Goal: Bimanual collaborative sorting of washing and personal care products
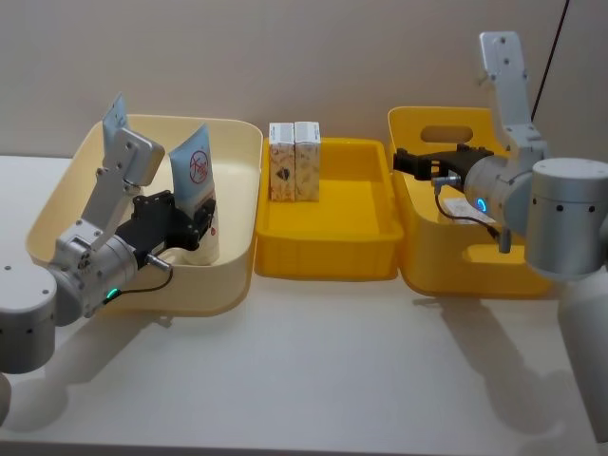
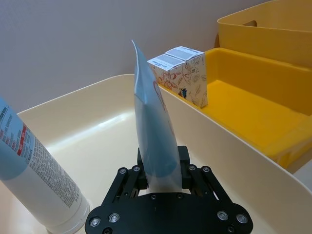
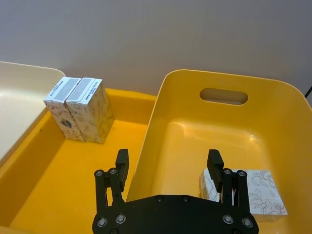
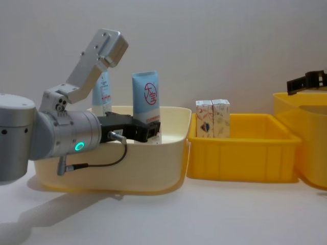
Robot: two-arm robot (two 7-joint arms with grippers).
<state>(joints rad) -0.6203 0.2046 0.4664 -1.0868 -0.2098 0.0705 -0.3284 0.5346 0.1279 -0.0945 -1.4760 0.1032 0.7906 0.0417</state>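
Well, the left hand is down inside the cream bin, which sits just left of the yellow tray on the tabletop. Its fingers are pinching a blue-and-white tube low down, near the fat end. The tube stands up tall, so its long side runs up and down. Its flat end points up, and it leans a little. The red ring on it faces the robot. A second tube stands close by in the same bin. Two cartons stand side by side in the back left corner of the yellow tray. The right hand hangs over the deep yellow bin on the right of the yellow tray. Its fingers are spread wide and hold nothing, and one carton lies flat below it. I think the tube could slip, because it is soft and is held only at the bottom. It might bump the second tube and tip it. If it is not lifted high enough, it could hit the bin wall, or knock the two cartons over
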